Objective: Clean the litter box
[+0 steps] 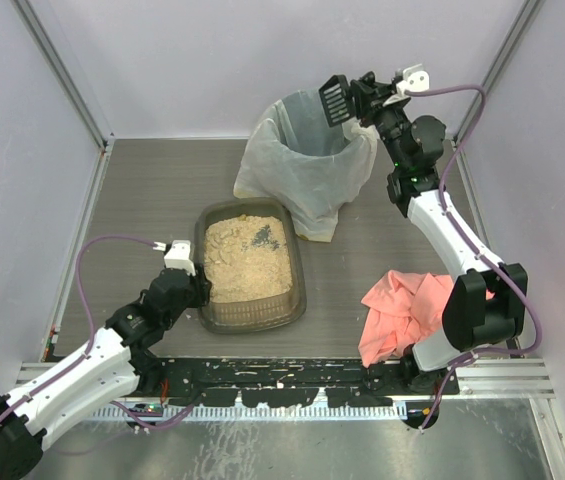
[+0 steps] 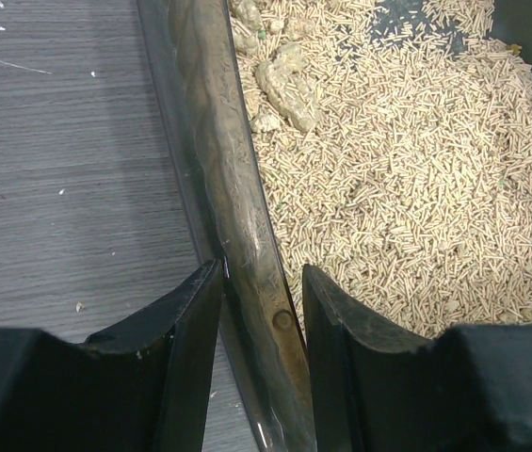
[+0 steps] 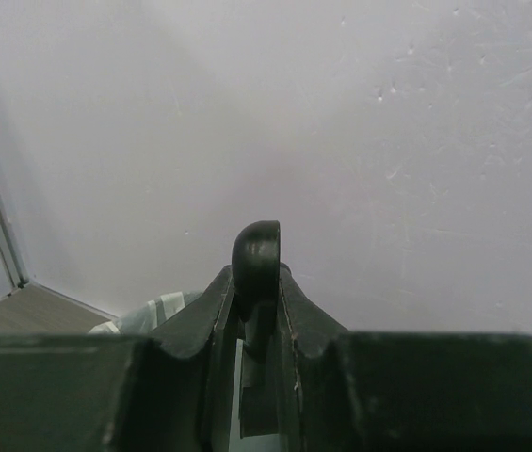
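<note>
The litter box [image 1: 299,290] is a shallow dark translucent tray with tan granules [image 2: 416,169], several clumps [image 2: 289,80] and a dark patch [image 1: 260,235]. My left gripper [image 1: 198,288] is at its left wall. In the left wrist view the gripper [image 2: 261,273] straddles the wall [image 2: 217,141], one finger outside and one inside, closing on the rim. My right gripper [image 1: 364,95] is raised over the white-bagged bin [image 1: 307,165] and is shut on a black slotted scoop [image 1: 334,98]. The scoop's rounded handle end [image 3: 256,247] shows between that gripper's [image 3: 254,278] fingers.
A crumpled pink cloth [image 1: 402,310] lies at the right, beside the right arm's base. The bin stands just behind the litter box, to its right. Pale walls and metal frame rails enclose the grey wood-grain floor [image 1: 152,200].
</note>
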